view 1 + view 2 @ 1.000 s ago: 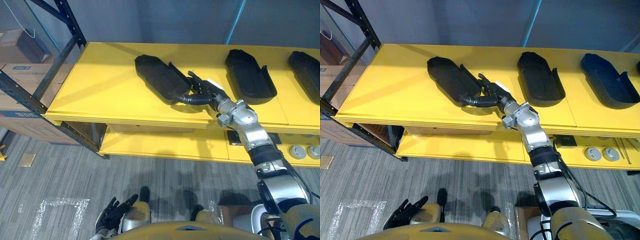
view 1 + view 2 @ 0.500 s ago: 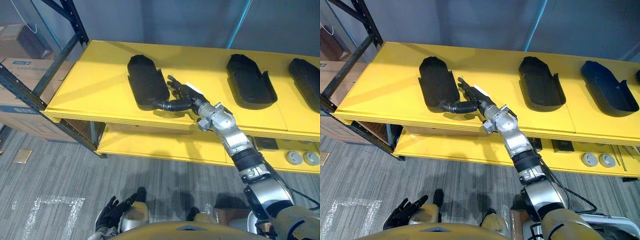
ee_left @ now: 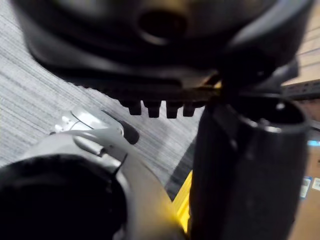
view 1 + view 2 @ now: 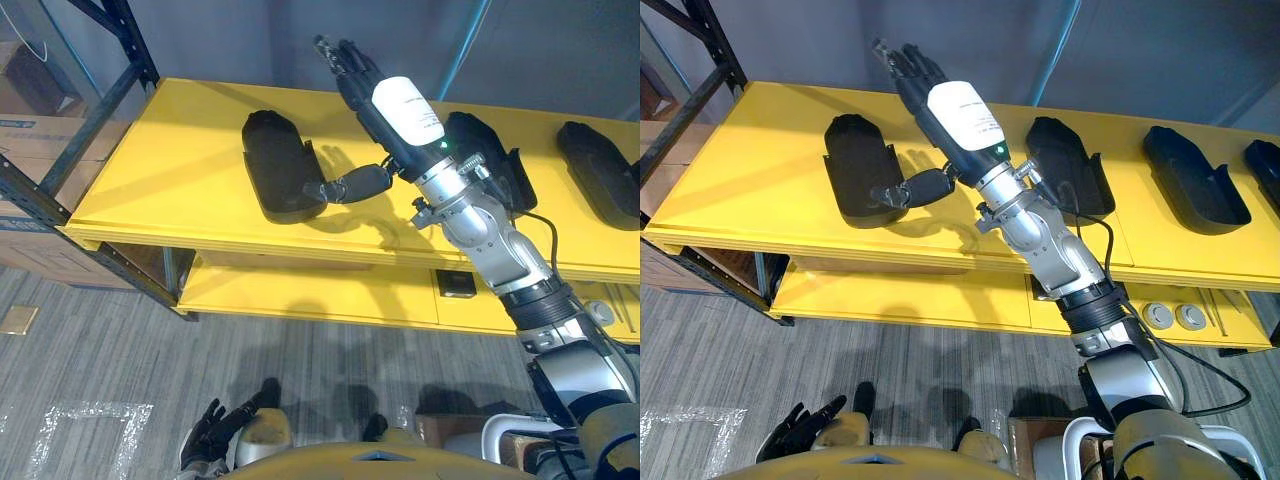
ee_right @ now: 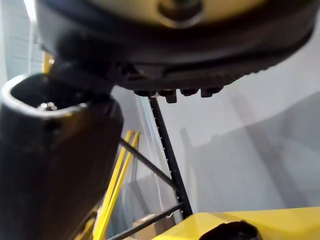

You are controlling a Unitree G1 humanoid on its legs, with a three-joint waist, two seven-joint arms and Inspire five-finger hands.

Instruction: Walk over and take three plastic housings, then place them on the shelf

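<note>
Several black plastic housings lie on the yellow shelf [image 4: 180, 180]: one at the left [image 4: 275, 165], one partly behind my right arm [image 4: 1065, 165], and more to the right [image 4: 1195, 190]. My right hand [image 4: 385, 105] is raised above the shelf between the first two, open, with its fingers straight and pointing up and away. Its thumb [image 4: 350, 186] sticks out toward the left housing's near corner, and the hand holds nothing. In the right wrist view, the top of a housing [image 5: 230, 231] shows past the thumb. My left hand [image 4: 215, 445] hangs low over the floor, open and empty.
A dark rack upright [image 4: 110, 60] stands at the shelf's left end, with cardboard boxes [image 4: 30, 130] behind it. A lower yellow shelf [image 4: 920, 295] carries small round parts [image 4: 1170, 317] at the right. A taped outline [image 4: 90, 440] marks the grey floor.
My right hand has come off the left housing and risen well above the shelf, with its fingers now pointing up. The housing stays on the shelf. The camera has shifted slightly.
</note>
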